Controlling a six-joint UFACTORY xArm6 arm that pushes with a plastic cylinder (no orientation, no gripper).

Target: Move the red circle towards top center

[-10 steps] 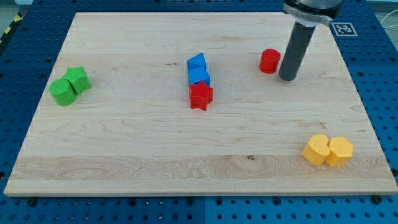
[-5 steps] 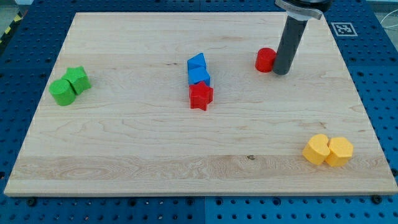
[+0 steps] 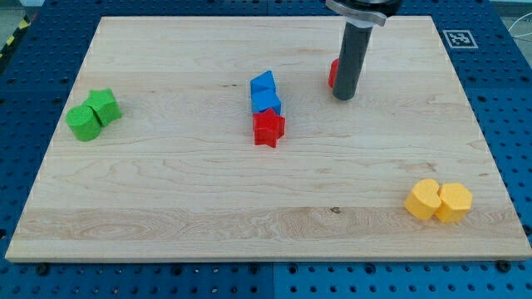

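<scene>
The red circle (image 3: 332, 73) sits on the wooden board (image 3: 166, 183) in the upper middle-right; only its left edge shows, since the dark rod stands in front of it. My tip (image 3: 343, 96) touches the board right at the circle's lower right side, pressed against it.
Two blue blocks (image 3: 264, 93) and a red star (image 3: 268, 128) are stacked in a line at the centre, to the left of the tip. Two green blocks (image 3: 93, 114) lie at the view's left. Two yellow blocks (image 3: 439, 200) lie at the lower right.
My tip has moved left and slightly up across the board, meeting the red circle and pushing it left and a little toward the top.
</scene>
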